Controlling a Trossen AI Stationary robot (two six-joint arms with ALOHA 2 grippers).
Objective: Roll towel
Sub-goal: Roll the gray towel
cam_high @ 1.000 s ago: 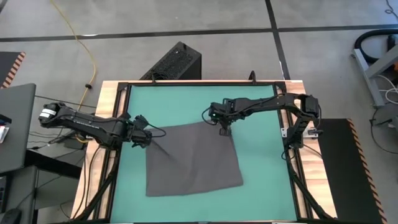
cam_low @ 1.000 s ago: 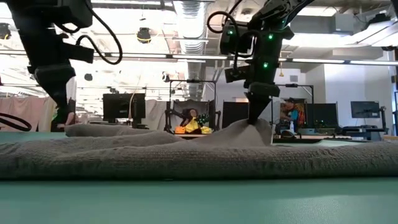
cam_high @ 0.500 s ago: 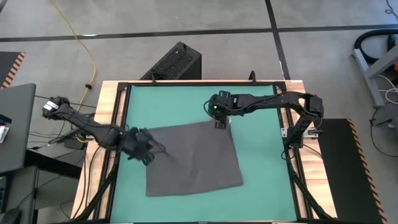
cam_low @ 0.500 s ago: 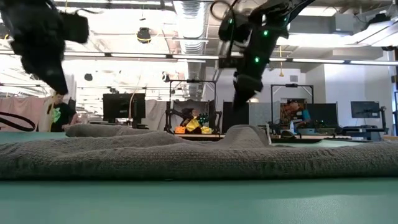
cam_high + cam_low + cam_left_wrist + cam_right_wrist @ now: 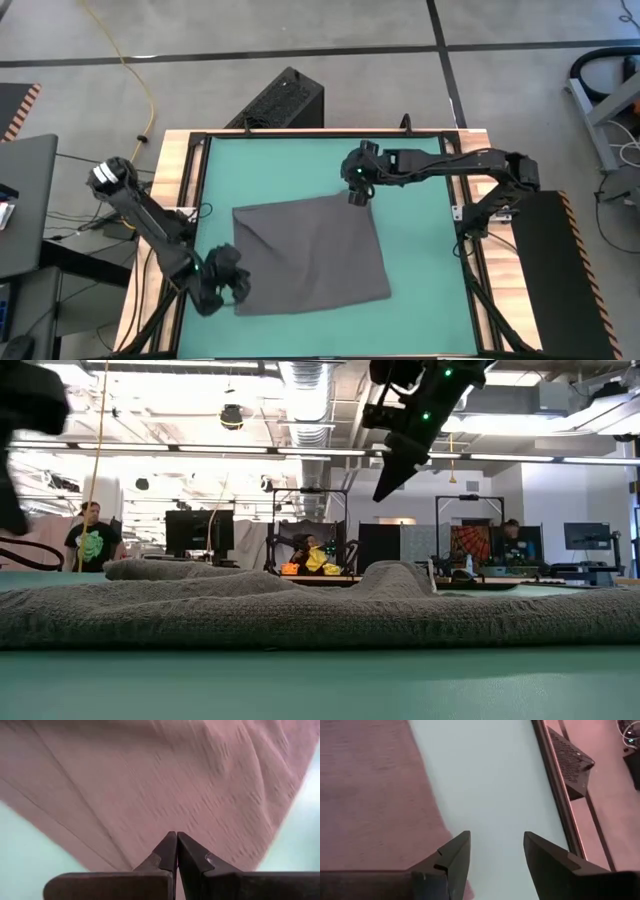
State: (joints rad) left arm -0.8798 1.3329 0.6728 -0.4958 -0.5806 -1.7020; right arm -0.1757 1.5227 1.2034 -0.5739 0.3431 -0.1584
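The dark grey towel [image 5: 310,255] lies spread on the green mat [image 5: 300,165], with a low hump [image 5: 395,572] at its far right corner. My right gripper [image 5: 357,196] hangs open above that corner, clear of the cloth [image 5: 392,478]. In its wrist view its fingers [image 5: 495,852] are over bare mat beside the towel's edge [image 5: 375,795]. My left gripper [image 5: 235,283] is shut with nothing in it, by the towel's near left corner. Its tips [image 5: 176,839] point over the cloth [image 5: 165,780].
A black frame rail [image 5: 468,230] runs round the mat. A black box [image 5: 285,100] stands on the floor past the far edge. In the room behind, a person [image 5: 90,532] stands among desks and screens. Bare mat lies far and right of the towel.
My right gripper has opened, let go of the towel's far right corner and risen. The corner, which it held up in a peak, has dropped into a low hump. My left gripper, still shut, has moved from the towel's far left corner toward the table's near edge.
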